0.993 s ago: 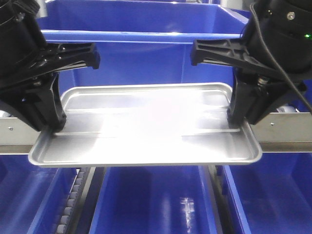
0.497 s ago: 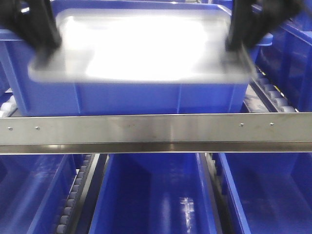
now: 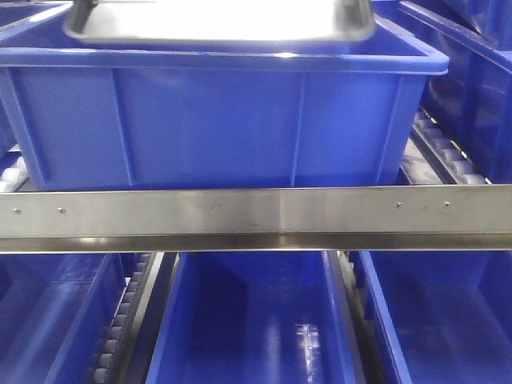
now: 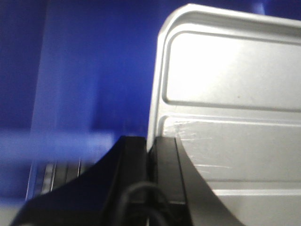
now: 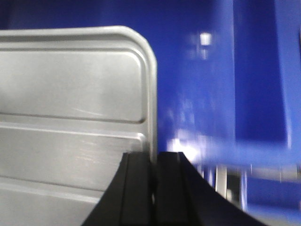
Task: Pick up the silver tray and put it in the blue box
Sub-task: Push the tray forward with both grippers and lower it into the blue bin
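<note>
Seen from the front: large shiny rectangular metal tray [image 3: 220,22] with rounded corners, held flat and level over the open top of the wide blue ribbed plastic crate [image 3: 216,120], near edge just behind and above the crate's thick rolled front rim. Narrower than the crate at both ends, hence room to pass down inside. Whether touching the rim or still clear of it, impossible to tell at this angle. No arm in this view. Below the crate, a long horizontal steel rail [image 3: 256,216] across the frame, with further blue bins [image 3: 252,328] beneath it.

From the left wrist: left end effector [image 4: 151,155], black, nearly closed, pinching the tray's raised left rim between its two fingers, one finger outside the rim and one over the recessed panel. Blurred blue crate interior beyond the tray's left edge. Grip at the rim's midpoint probably chosen to keep the tray from tipping.

From the right wrist: right end effector [image 5: 153,162] clamped the same way on the tray's right rim, blue crate wall blurred past that edge. Matched holds at opposite ends, likely so the wide, thin sheet stays horizontal and square to the crate for lowering; release not yet due, tray still aloft.
</note>
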Motion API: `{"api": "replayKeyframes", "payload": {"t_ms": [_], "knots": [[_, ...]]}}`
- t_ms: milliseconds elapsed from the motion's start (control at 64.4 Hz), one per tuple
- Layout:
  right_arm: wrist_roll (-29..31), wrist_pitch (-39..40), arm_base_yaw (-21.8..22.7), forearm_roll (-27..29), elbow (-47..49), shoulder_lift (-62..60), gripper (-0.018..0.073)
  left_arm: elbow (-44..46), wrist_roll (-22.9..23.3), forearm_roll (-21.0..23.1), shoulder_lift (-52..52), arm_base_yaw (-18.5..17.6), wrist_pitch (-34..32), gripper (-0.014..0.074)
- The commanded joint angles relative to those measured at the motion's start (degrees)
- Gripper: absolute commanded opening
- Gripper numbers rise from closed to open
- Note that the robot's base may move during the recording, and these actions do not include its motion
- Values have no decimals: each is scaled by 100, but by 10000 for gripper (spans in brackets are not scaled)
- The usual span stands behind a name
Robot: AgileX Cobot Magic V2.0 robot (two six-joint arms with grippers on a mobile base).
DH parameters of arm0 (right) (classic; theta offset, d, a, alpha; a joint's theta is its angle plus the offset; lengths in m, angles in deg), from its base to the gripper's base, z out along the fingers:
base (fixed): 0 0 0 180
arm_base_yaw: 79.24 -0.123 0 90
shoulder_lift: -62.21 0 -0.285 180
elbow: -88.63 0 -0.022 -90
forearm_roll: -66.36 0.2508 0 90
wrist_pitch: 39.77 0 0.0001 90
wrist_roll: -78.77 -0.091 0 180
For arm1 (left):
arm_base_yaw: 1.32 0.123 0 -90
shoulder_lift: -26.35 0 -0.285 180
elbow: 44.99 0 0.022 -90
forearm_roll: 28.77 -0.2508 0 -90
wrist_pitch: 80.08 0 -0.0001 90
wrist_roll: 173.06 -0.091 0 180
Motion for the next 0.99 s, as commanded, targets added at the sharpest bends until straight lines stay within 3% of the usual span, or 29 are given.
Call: {"api": "replayKeyframes", "payload": {"t_ms": [0, 140, 419, 745, 838, 931, 978], "knots": [[63, 994, 75, -200, 350, -12, 57, 409, 79, -188, 27, 141, -1205, -104], [63, 1904, 373, -473, 480, 317, 57, 712, 79, -495, 427, 409, -1772, -104], [63, 3776, 831, -485, 482, 1088, 57, 817, 79, -495, 1235, 997, -3211, -104], [63, 3776, 925, -485, 482, 1587, 60, 817, 79, -495, 1711, 1142, -3362, -101], [63, 3776, 925, -485, 482, 1606, 66, 817, 79, -495, 1711, 1142, -3273, -60], [63, 3776, 925, -485, 482, 1606, 156, 817, 79, -633, 1711, 1152, -3180, 34], [63, 3776, 930, -485, 482, 1606, 250, 817, 79, -684, 1711, 1176, -3180, 90]]}}
